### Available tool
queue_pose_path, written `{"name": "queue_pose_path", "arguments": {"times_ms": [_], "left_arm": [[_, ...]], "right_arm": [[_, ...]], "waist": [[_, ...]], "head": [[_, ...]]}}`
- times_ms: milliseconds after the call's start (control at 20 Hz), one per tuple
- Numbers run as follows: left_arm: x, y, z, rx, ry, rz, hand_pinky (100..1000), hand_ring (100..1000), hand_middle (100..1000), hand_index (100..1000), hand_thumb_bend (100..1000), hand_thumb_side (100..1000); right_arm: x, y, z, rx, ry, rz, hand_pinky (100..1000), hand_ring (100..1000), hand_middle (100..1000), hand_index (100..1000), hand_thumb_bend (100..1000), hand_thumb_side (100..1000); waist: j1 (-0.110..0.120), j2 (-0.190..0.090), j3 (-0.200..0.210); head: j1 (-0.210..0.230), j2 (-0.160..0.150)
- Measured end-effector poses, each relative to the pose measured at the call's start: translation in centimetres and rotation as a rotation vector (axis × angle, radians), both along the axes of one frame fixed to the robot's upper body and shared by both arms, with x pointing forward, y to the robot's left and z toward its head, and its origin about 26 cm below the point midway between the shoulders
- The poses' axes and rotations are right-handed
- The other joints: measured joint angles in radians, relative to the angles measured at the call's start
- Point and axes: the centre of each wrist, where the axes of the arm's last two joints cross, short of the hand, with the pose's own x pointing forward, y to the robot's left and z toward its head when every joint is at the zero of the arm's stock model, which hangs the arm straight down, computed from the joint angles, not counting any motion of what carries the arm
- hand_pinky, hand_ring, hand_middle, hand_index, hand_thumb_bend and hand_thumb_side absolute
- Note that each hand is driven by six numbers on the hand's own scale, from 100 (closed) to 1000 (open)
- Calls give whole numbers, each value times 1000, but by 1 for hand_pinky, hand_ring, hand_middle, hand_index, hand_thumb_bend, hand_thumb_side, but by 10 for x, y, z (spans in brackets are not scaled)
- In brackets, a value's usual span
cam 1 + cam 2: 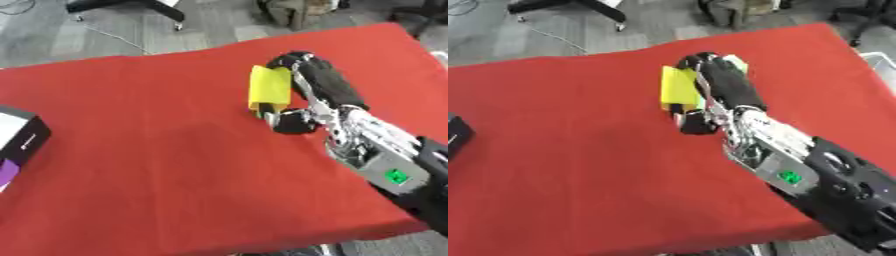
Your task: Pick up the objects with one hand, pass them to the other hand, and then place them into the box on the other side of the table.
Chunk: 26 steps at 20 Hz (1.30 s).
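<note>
A yellow block-shaped object (269, 89) is held above the red tablecloth (157, 165), right of centre and toward the far side. My right hand (325, 86) comes in from the lower right and lies against the object's right side. Its black fingers curl over the object's far end, and the thumb (293, 122) sits at the near end, so the hand is shut on it. The object is off the cloth. A black and white box with a purple patch (19, 142) stands at the left edge. My left hand is out of sight.
A pale container edge (882, 64) shows past the table's right side. Beyond the far edge are grey floor, a chair base (131, 7) and a cable. The cloth's near edge runs along the bottom of the views.
</note>
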Motion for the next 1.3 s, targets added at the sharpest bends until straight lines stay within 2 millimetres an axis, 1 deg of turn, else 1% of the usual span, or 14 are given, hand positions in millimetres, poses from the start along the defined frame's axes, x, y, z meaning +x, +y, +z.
{"name": "queue_pose_path", "arguments": {"times_ms": [100, 150, 200, 350, 500, 750, 900, 1000, 1150, 1300], "left_arm": [[12, -7, 4, 46, 6, -42, 788, 704, 667, 867, 612, 859], [18, -11, 6, 62, 15, -56, 788, 704, 661, 865, 613, 861], [23, -16, 6, 77, 27, -69, 787, 703, 667, 863, 616, 875], [39, -29, 1, 126, 78, -104, 785, 700, 665, 859, 620, 879], [52, -43, -8, 169, 136, -138, 785, 699, 663, 854, 618, 866], [69, -68, -30, 217, 264, -214, 784, 697, 661, 845, 623, 862], [76, -80, -42, 215, 400, -294, 788, 703, 669, 845, 638, 870], [81, -88, -45, 208, 455, -337, 790, 704, 671, 844, 646, 874], [87, -102, -46, 209, 494, -387, 791, 707, 674, 844, 662, 880], [93, -116, -45, 213, 508, -424, 792, 709, 676, 843, 675, 885]], "right_arm": [[-1, 7, 2, -29, -12, 49, 100, 680, 381, 590, 269, 100], [-1, 10, 3, -43, -18, 72, 100, 685, 385, 590, 292, 100], [-2, 12, 3, -57, -23, 90, 100, 687, 387, 590, 274, 100], [-2, 15, 6, -97, -39, 136, 100, 703, 400, 591, 285, 100], [-1, 17, 8, -141, -50, 172, 100, 719, 415, 593, 298, 100], [0, 19, 15, -223, -78, 220, 100, 734, 430, 594, 310, 100], [5, 19, 29, -356, -93, 241, 100, 737, 434, 593, 312, 100], [7, 19, 39, -436, -99, 245, 100, 738, 435, 593, 314, 100], [9, 19, 48, -502, -109, 251, 100, 742, 441, 595, 319, 100], [9, 21, 54, -529, -121, 263, 100, 748, 451, 599, 315, 100]], "waist": [[-1, 0, -5], [-2, 0, -7], [-3, 0, -9], [-5, 0, -13], [-8, 0, -14], [-10, 0, -13], [-12, 0, -12], [-13, 0, -13], [-16, 0, -16], [-19, 0, -18]], "head": [[7, 0], [10, 0], [14, 0], [24, 0], [32, 0], [43, 0], [44, 0], [47, 0], [52, 0], [52, 0]]}}
